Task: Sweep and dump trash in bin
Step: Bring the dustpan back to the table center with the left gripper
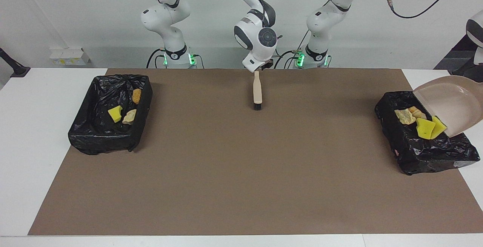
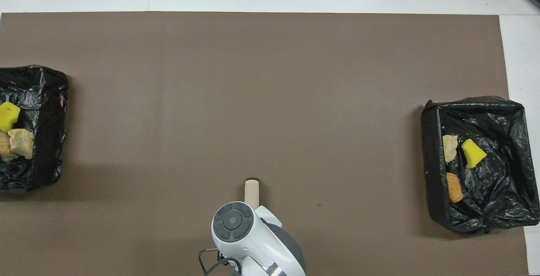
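My left gripper (image 1: 479,65) is at the edge of the facing view and holds the beige dustpan (image 1: 449,105) tipped steeply over the black-lined bin (image 1: 422,152) at the left arm's end. Trash lies in that bin under the pan's lip: yellow sponge chunks (image 1: 426,128) and tan lumps (image 1: 405,116), which also show in the overhead view (image 2: 21,143). My right gripper (image 1: 259,68) is opening around the handle of a beige brush (image 1: 257,90), which hangs bristles down over the mat near the robots. The brush also shows in the overhead view (image 2: 252,190).
A second black-lined bin (image 1: 102,141) stands at the right arm's end and holds a yellow chunk (image 1: 115,113) and two tan-orange lumps (image 1: 130,116). A brown mat (image 1: 241,171) covers the table. A small white box (image 1: 69,56) sits at the table's edge near the robots.
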Controlling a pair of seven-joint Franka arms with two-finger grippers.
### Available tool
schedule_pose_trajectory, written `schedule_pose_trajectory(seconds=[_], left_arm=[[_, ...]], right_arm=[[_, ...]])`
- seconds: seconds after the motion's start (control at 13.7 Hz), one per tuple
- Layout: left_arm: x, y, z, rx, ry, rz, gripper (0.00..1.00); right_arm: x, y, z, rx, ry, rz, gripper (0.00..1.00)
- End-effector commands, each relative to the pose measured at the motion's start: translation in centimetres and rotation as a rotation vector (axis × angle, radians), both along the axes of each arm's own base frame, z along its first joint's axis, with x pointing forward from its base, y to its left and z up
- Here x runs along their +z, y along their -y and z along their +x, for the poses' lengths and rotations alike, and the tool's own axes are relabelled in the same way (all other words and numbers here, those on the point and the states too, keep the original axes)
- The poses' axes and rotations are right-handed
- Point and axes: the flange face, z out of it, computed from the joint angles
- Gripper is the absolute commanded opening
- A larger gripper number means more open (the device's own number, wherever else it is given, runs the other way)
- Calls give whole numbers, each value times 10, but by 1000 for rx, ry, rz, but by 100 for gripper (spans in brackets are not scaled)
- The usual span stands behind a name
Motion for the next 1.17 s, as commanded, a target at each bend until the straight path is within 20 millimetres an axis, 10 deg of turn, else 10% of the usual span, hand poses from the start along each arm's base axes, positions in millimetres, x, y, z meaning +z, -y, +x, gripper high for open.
schedule_pose_trajectory(seconds=[0.0, 0.29, 0.73, 1.09], left_arm=[[14, 6, -1, -44, 16, 77, 0], [47, 1, -3, -65, 82, 105, 0], [99, 35, -15, -26, 259, -97, 0], [77, 126, 1, 40, 312, -360, 0]], right_arm=[[23, -3, 18, -7, 52, 33, 100], [84, 42, 63, -104, 132, 86, 100], [169, 166, 133, -217, 262, 41, 100], [234, 280, 186, -316, 352, 36, 100]])
